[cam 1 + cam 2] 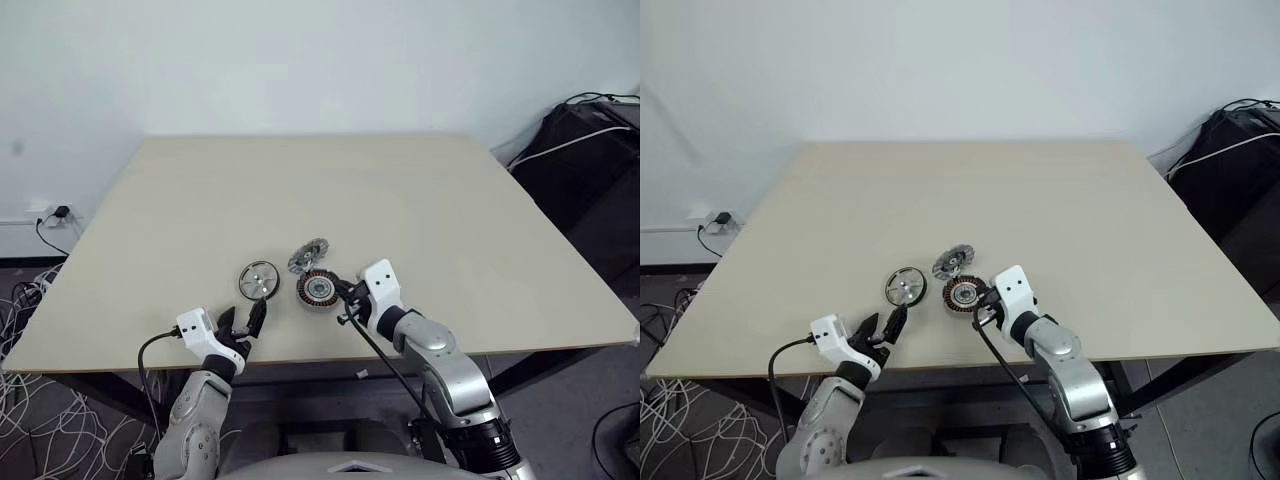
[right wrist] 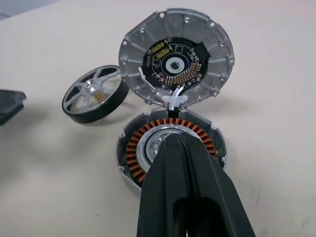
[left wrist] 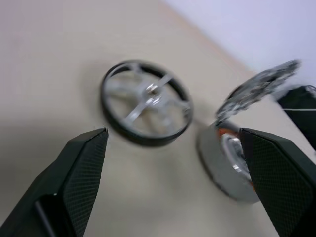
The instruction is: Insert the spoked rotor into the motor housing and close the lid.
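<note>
I should ease my spread left gripper (image 1: 251, 322) squarely around the spoked rotor (image 1: 259, 281) on the table (image 1: 430, 200), right gripper (image 1: 343, 292) pressed together steadying the open motor housing (image 1: 316, 289)

Light wooden table (image 1: 420, 210) is set against plain white wall (image 1: 300, 60). Wall socket (image 1: 40, 207) with black plug (image 1: 62, 212) is seen low on wall at left; black cord (image 1: 45, 240) is led from it down toward floor. Tangle of white cables (image 1: 40, 430) is spread on grey floor below table's near left corner. Dark bag (image 1: 585, 150) with white cable (image 1: 565, 140) draped over it is placed by table's far right corner.
</note>
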Controlling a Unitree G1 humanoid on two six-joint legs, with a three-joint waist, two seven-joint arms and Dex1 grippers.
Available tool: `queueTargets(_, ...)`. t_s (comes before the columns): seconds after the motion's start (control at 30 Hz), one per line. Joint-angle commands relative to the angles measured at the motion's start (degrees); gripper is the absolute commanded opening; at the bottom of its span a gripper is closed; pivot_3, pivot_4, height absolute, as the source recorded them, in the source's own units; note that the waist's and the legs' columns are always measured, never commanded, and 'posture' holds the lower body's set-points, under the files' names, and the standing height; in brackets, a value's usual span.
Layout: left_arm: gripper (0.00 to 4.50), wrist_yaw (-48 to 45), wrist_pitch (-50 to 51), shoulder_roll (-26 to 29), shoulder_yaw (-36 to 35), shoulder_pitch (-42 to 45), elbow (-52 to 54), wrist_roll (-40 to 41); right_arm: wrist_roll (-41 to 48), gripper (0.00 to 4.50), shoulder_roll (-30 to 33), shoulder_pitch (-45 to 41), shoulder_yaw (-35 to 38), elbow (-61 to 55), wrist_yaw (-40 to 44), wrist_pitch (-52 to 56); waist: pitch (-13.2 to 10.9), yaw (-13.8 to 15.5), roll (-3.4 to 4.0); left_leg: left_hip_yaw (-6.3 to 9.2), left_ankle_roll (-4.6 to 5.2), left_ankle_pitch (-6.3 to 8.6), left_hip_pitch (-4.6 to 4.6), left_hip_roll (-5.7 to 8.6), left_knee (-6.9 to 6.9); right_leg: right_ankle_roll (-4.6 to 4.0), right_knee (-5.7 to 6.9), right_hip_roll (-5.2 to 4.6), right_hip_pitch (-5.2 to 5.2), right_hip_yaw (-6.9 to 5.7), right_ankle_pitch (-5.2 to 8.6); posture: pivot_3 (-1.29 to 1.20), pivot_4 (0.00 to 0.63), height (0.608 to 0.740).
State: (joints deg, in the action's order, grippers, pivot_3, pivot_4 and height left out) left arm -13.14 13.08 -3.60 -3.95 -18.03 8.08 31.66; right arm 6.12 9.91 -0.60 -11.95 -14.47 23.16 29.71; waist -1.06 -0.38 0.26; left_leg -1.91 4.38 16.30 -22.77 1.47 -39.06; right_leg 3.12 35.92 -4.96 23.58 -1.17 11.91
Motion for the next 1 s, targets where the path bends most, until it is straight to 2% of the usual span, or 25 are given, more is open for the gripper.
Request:
queueTargets(0.03,4.5,2.45,1.3,-3.11,-1.91,2.24,-0.29,3.16,0.75,0.02,-0.39,0.06,0.02,-2.57,-0.67,-0.07,-0.01,0.07,-0.03,0.0,0.0,0.0,0.0,0.0,0.0,0.0,0.0,0.01,-0.01,0.0,0.0,0.0,0.0,0.74)
queueTargets(0.23,4.5,4.18,3.55,-3.34,-5.47,6.94,-2.58,9.98,0.56,0.02,-0.63,0.44,-0.37,-2.55,-1.06,0.1,-0.07,0.51,-0.12,0.01,0.0,0.0,0.0,0.0,-0.02,0.0,0.0,0.02,-0.02,-0.03,-0.01,0.0,0.0,0.74)
queueTargets(0.37,4.5,5.15,4.8,-2.91,-5.82,10.62,-4.07,11.32,0.48,0.02,-0.64,0.51,-0.7,-2.64,-1.27,0.3,-0.08,0.68,-0.16,0.02,0.0,-0.01,0.0,0.02,-0.04,-0.01,-0.01,0.29,-0.05,-0.02,-0.02,0.0,0.0,0.74)
queueTargets(0.67,4.5,10.26,7.54,-2.21,-4.66,17.42,-7.64,7.68,0.44,0.02,-0.88,0.42,-0.77,-2.54,-2.1,-0.07,-0.08,1.08,-0.18,0.02,0.05,-0.09,0.03,0.0,-0.05,-0.01,-0.01,0.4,-0.08,0.01,-0.03,0.0,0.0,0.74)
queueTargets(1.0,4.5,14.79,11.1,-2.26,-4.57,19.9,-10.12,4.11,0.43,0.02,-1.38,0.56,-0.85,-2.37,-2.81,-0.38,-0.07,1.18,-0.18,0.02,0.0,-0.07,0.04,0.01,-0.04,-0.02,-0.02,0.39,-0.09,0.02,-0.03,0.0,0.0,0.74)
